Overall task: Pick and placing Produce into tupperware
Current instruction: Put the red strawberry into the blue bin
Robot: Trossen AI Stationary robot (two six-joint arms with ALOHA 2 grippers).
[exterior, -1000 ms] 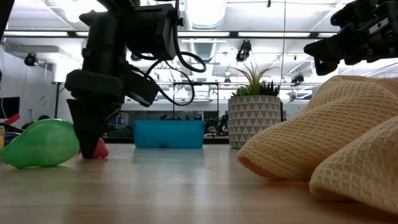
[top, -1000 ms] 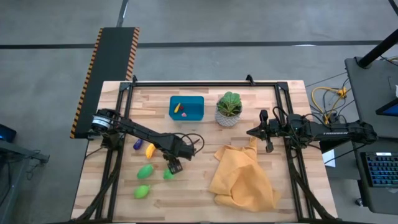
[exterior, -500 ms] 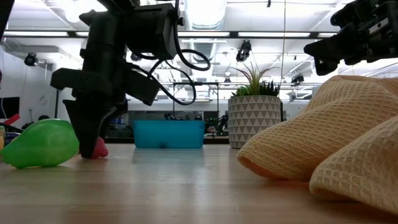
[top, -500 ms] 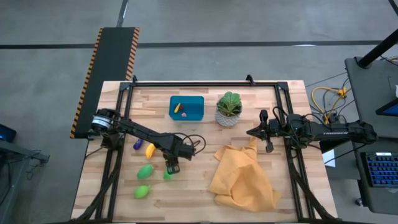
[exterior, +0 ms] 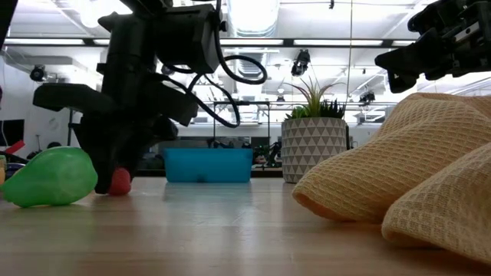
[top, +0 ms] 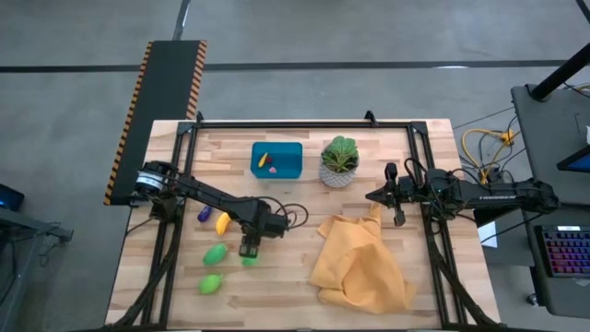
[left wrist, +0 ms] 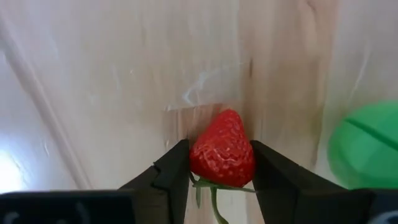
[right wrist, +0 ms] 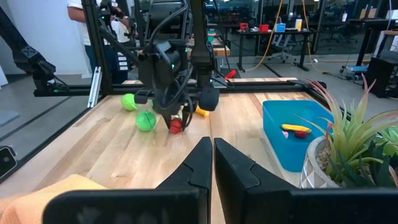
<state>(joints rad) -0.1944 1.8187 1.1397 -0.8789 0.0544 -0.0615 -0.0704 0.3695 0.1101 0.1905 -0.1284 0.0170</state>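
Down at the table the left gripper point(left wrist: 221, 163) has its two dark fingers point(left wrist: 171, 171) pressed against either side of a small red strawberry point(left wrist: 222, 149), narrowed to about the berry's width and gripping it across the middle. The strawberry sits on the wooden table point(top: 277, 286), just beside a round green piece point(left wrist: 367, 146), and it looks not yet lifted.

This strawberry looks like a light, hard plastic toy with a glossy, bumpy skin, so weight is no worry but slip is: the body tapers, and a pinch near the tip could squirt it out. The widest part, where the fingers sit now, seems the right place. The thin green stalk at its base is too flimsy to hold.

From above, the left arm stretches from the table's left edge out to mid-table, wrist bent over so the gripper points straight down. The blue container point(top: 277, 160) waits well apart at the far side, next to a potted plant point(top: 340, 161), with a couple of small pieces already inside.

The right gripper point(top: 398, 219) hangs shut and empty above the yellow cloth point(top: 359, 263) on the right.
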